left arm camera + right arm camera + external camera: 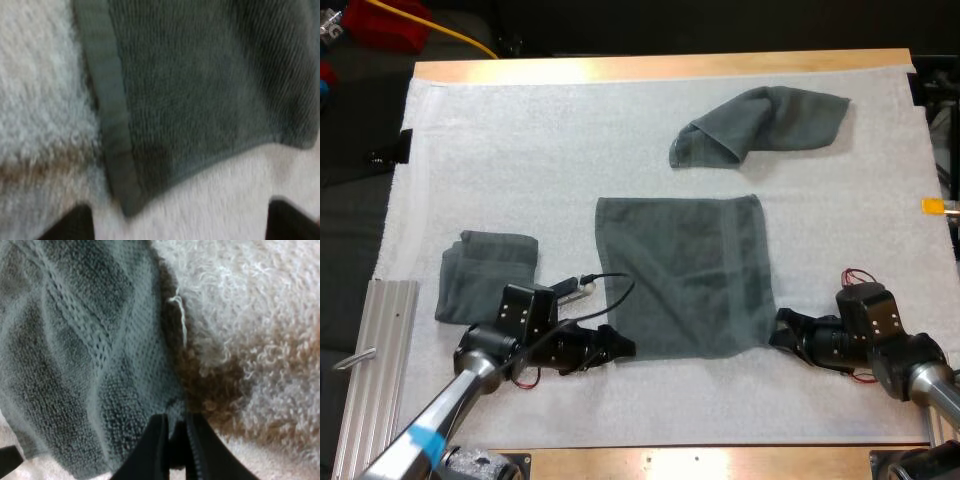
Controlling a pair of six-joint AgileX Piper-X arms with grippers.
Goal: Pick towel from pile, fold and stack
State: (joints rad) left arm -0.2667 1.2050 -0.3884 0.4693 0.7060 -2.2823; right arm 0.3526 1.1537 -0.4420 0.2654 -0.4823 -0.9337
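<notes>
Two near corners are the places to take this soft, light, floppy towel [685, 275], spread flat in the middle of the mat [520, 150]: my right gripper [781, 333] pinches narrow on one corner, while my left gripper [621, 346] stands wide, just short of the other.

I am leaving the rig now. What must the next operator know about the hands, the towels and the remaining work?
Left hand: open, at the near left corner of the spread towel, not gripping it.
Right hand: apparently shut on that towel's near right corner.
Folded towel: at the left of the white mat. The crumpled towel is at the far right.
Done: one towel folded, one spread flat.
Left: grip the left corner, fold the spread towel, stack it on the folded one, then do the crumpled one.
</notes>
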